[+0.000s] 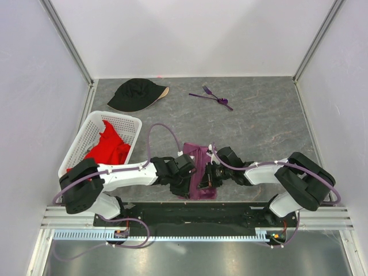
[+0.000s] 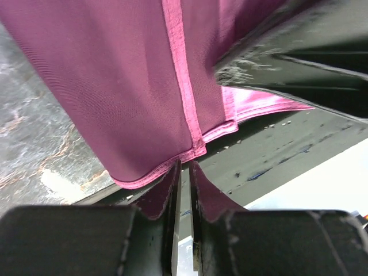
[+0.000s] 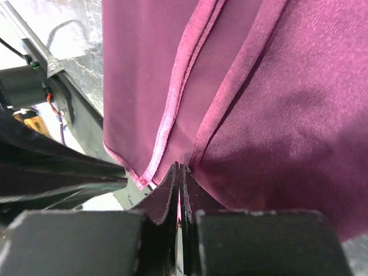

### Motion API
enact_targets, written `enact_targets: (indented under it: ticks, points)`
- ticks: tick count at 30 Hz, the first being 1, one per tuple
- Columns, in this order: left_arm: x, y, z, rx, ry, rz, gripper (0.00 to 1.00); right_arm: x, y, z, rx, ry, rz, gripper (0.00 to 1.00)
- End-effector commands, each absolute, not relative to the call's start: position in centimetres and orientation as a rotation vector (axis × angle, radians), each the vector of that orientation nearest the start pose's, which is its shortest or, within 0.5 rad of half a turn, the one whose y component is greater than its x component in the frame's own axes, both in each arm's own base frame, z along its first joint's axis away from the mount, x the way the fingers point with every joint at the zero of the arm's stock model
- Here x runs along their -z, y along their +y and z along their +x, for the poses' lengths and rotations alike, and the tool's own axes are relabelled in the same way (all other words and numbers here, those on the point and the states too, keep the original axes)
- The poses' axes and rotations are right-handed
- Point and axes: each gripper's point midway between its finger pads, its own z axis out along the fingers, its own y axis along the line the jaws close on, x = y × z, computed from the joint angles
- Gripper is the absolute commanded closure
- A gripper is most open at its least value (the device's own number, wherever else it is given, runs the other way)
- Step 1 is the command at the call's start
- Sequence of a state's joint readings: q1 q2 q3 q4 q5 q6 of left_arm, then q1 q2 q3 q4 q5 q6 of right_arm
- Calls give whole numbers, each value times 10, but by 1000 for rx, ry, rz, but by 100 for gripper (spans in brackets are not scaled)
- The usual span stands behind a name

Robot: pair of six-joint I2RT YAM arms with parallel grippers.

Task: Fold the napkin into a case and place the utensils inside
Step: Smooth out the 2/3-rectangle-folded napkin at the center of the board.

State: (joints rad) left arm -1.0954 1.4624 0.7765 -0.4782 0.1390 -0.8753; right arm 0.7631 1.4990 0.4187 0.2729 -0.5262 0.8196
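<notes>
Top external view: at the left, a white plastic lattice basket (image 1: 118, 117) holds a crumpled red cloth (image 1: 109, 148). A black cap (image 1: 135, 94) lies behind it on the grey bench (image 1: 264, 132). Near the front edge, the left fingers (image 2: 164, 198) pinch the hem of the plum-purple square cloth napkin (image 1: 198, 156), which is bunched between both arms. The right fingers (image 3: 164, 195) are pressed together on its other edge. Farther back and to the right, thin purple plastic utensils (image 1: 213, 96) lie on the bench, well apart from the napkin.

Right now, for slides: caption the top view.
Left end effector and right end effector pinch the napkin; utensils lie beyond.
</notes>
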Motion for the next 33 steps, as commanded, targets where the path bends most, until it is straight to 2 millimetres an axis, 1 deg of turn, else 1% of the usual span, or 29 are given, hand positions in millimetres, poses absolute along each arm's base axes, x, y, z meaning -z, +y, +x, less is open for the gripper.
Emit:
enact_targets:
  ticks: [1,7,13,16,18,21,23,26,30,33]
  points:
    - [-45,-290,94,638,2884,278,84,-12,290,137,-1285,2656,-218,97]
    - [-44,-291,99,616,2874,251,86,-7,284,135,-1257,2669,-211,97]
    - [-30,-289,99,550,2913,258,87,-8,283,135,-1254,2662,-208,97]
    - [-21,-293,98,535,2941,268,88,-7,283,136,-1252,2664,-205,97]
    - [-20,-300,98,557,2946,279,89,-8,284,136,-1254,2661,-208,98]
    - [-22,-309,98,610,2938,286,89,-8,285,136,-1257,2659,-205,98]
    - [-27,-316,101,640,2921,297,89,-8,285,137,-1258,2659,-199,98]
    - [-28,-321,104,646,2915,309,89,-8,285,136,-1259,2660,-199,98]
    - [-26,-318,101,645,2928,305,90,-7,283,136,-1246,2665,-205,98]
    - [-27,-314,99,642,2931,303,90,-6,279,138,-1192,2670,-229,97]
